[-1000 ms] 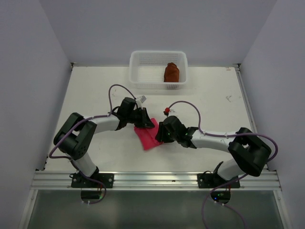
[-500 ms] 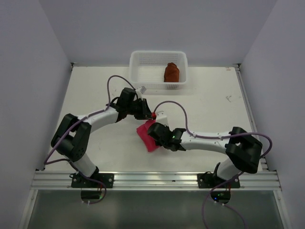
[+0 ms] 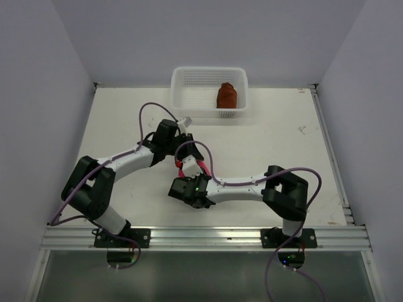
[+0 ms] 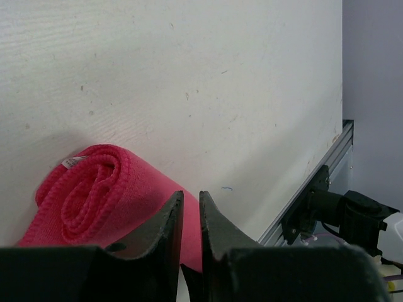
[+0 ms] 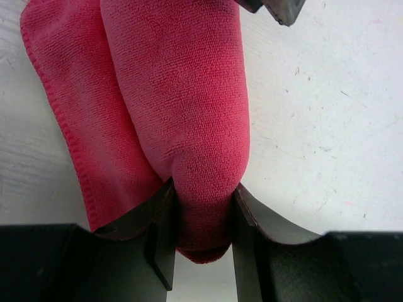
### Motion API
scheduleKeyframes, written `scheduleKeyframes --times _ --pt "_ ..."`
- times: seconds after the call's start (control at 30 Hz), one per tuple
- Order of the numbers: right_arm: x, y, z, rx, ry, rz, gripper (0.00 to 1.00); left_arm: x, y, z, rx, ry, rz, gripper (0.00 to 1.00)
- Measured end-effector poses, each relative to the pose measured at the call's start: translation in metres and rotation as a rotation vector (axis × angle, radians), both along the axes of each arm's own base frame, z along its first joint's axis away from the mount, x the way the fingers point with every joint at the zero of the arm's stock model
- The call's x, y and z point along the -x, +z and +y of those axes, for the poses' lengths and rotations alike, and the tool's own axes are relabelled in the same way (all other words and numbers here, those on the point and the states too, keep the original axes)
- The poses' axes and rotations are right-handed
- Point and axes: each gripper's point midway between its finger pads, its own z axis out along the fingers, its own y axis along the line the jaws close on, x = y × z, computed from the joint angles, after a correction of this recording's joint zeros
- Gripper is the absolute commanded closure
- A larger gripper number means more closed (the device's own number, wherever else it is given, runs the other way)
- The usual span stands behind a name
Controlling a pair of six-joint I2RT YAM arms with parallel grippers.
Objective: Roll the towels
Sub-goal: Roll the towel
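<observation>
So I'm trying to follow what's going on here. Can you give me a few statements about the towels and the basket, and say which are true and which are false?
1. The brown towel lies rolled up inside the white basket. True.
2. The pink towel is in the basket too. False: it lies on the table, nearer the arms' bases than the basket.
3. The right gripper is clamped on one end of the pink towel. True.
4. The pink towel lies spread out flat. False: it is rolled up. The left wrist view shows the spiral at one end, and the right wrist view shows one loose flap beside the roll.
</observation>
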Motion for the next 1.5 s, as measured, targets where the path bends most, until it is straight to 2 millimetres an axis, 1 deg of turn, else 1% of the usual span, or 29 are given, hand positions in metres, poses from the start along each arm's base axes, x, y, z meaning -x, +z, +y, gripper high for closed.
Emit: scheduleKeyframes --times 0.2,0.27,0.37,0.43,0.47,0.5,0.63,0.8,0.9,0.97,1.1,1.17,1.2,1.27,1.37,1.43,1.5 --pt "0.005 -0.002 -0.001 0.052 0.007 -0.014 0.64 0.009 -0.008 -0.006 0.000 -0.013 0.004 0.81" --pt "0.005 -0.002 -0.002 0.061 0.004 -0.014 0.64 0.014 -0.015 -0.007 -0.006 -0.014 0.015 0.81" --pt "0.004 -0.003 -0.001 0.079 -0.001 -0.009 0.64 0.027 -0.030 -0.004 -0.023 -0.025 0.043 0.81" --pt "0.005 -0.006 -0.002 0.096 -0.001 -0.005 0.62 0.031 -0.036 -0.002 -0.027 -0.026 0.046 0.81" --pt "0.005 -0.007 -0.002 0.100 -0.001 -0.006 0.61 0.031 -0.037 -0.002 -0.024 -0.025 0.042 0.81" --pt "0.005 -0.007 -0.002 0.102 0.000 -0.007 0.53 0.031 -0.038 -0.002 -0.023 -0.025 0.040 0.81" --pt "0.005 -0.007 -0.002 0.100 -0.002 -0.001 0.39 0.033 -0.043 0.000 -0.014 -0.023 0.026 0.81" --pt "0.008 -0.006 0.000 0.083 0.005 0.020 0.34 0.034 -0.044 0.001 -0.005 -0.021 0.008 0.81" --pt "0.010 0.008 0.003 0.018 0.010 0.036 0.33 0.035 -0.045 0.002 -0.005 -0.018 0.003 0.81" --pt "0.011 0.024 0.003 -0.051 0.009 0.038 0.32 0.036 -0.045 0.003 -0.006 -0.016 0.002 0.81" --pt "0.009 0.054 -0.003 -0.238 0.002 0.041 0.31 0.039 -0.046 0.006 -0.007 -0.013 0.000 0.81" --pt "0.006 0.060 -0.006 -0.338 -0.006 0.061 0.32 0.040 -0.046 0.007 -0.006 -0.012 -0.002 0.81" --pt "0.005 0.060 -0.006 -0.390 -0.003 0.080 0.33 0.041 -0.046 0.007 -0.005 -0.012 -0.003 0.81" --pt "-0.004 0.056 -0.012 -0.449 -0.032 0.107 0.34 0.041 -0.047 0.008 -0.004 -0.011 -0.007 0.81" --pt "-0.012 0.037 -0.021 -0.504 -0.061 0.163 0.34 0.041 -0.047 0.008 -0.001 -0.011 -0.012 0.81" --pt "-0.012 0.028 -0.023 -0.526 -0.066 0.199 0.35 0.042 -0.047 0.008 0.000 -0.011 -0.013 0.81" --pt "-0.011 0.024 -0.020 -0.549 -0.060 0.225 0.36 0.043 -0.047 0.009 0.002 -0.010 -0.016 0.81"
